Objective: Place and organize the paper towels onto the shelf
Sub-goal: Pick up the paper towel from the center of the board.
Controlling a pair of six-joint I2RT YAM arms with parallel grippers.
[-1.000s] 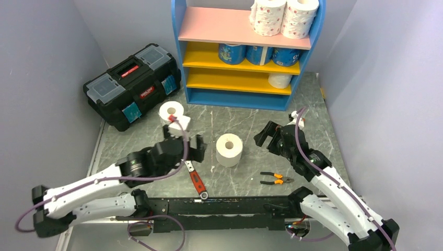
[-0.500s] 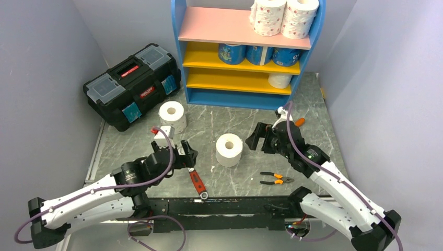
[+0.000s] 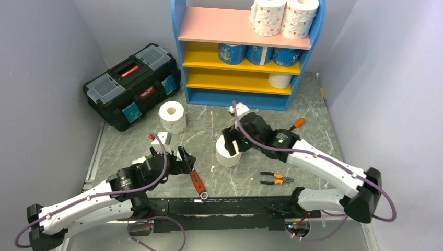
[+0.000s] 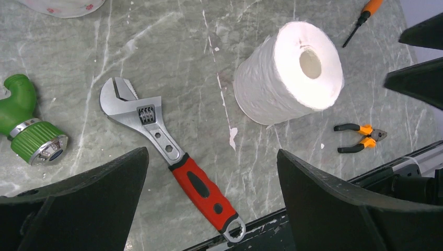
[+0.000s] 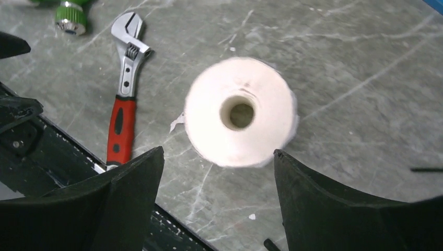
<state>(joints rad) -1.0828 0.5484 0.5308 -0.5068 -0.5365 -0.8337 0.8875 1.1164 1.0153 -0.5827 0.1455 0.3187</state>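
A plain white paper towel roll (image 3: 225, 157) stands upright mid-table; it also shows in the left wrist view (image 4: 287, 73) and the right wrist view (image 5: 241, 111). My right gripper (image 3: 233, 140) hangs open just above it, jaws wide apart, the roll just beyond the fingertips (image 5: 219, 198). My left gripper (image 3: 180, 159) is open and empty (image 4: 211, 198) over a red-handled wrench (image 4: 172, 157). A second roll (image 3: 172, 116) stands at the left near the toolbox. The blue shelf (image 3: 180, 57) holds two pink-dotted rolls (image 3: 269, 15) on the pink board, three blue-wrapped rolls (image 3: 232, 52) and one plain roll (image 3: 280, 80).
A black toolbox (image 3: 133, 83) sits at the back left. The wrench (image 3: 196, 180), orange-handled pliers (image 3: 276, 179), an orange screwdriver (image 3: 295, 124) and a green fitting (image 4: 31, 136) lie on the table. Grey walls close both sides.
My right arm has swung left and now hovers over the middle roll. My left arm has drawn back toward the near edge, away from the left roll.
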